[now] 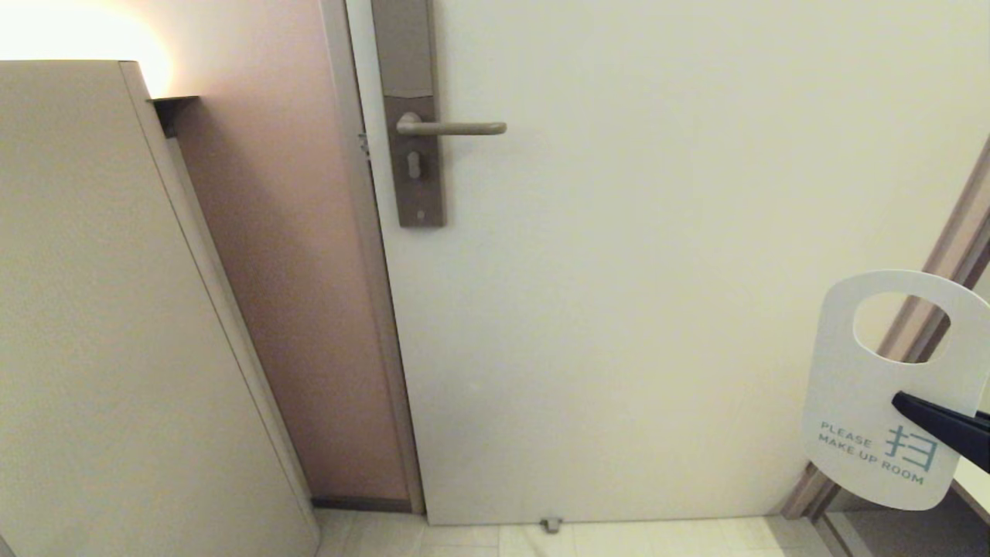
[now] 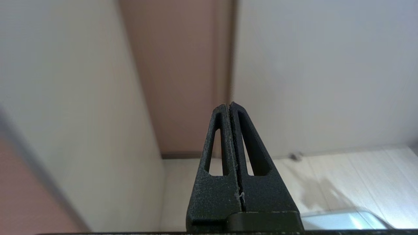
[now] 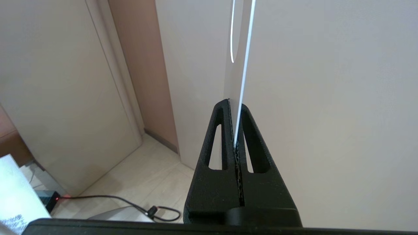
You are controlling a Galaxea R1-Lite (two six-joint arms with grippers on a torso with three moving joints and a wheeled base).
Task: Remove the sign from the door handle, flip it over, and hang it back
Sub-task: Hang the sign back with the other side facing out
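The right gripper is pinched on the lower half of the sign, holding it upright near the door's lower right corner with the white "PLEASE MAKE UP ROOM" face toward the head camera and the round hole uppermost, well apart from the bare door handle high by the door's left edge. To rehang it well, I would keep that face outward, carry the hole level with the lever's rounded free end, and slide it on sideways before letting go. The left gripper, pressed together on nothing, points nearly level toward the corner beside the door.
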